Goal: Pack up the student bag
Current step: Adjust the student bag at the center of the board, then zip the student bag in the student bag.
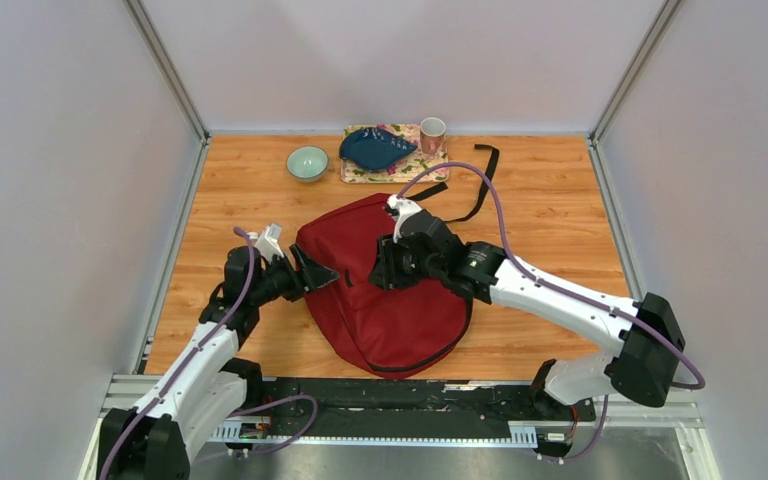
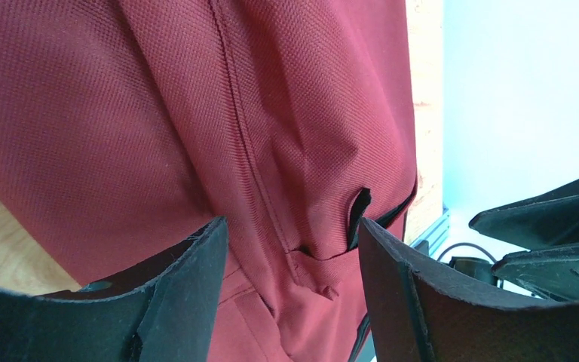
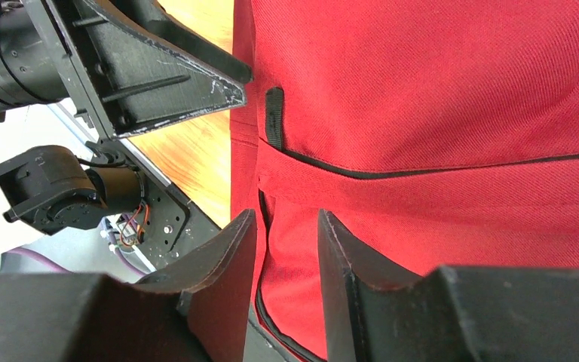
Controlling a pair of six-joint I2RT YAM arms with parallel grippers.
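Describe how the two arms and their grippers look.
The left arm and right arm are built of white links with black joint housings. A purple cable loops along each to the wrist. The left gripper and right gripper have flat, black, wedge-shaped fingers with scuffed edges.

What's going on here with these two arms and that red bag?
Two robot arms are working on a dark red backpack lying on the table. The left gripper is at its left edge, jaws open, holding nothing. The right gripper sits over its middle, jaws slightly apart; whether it pinches fabric is unclear. A bowl, cup and blue pouch sit at the back.
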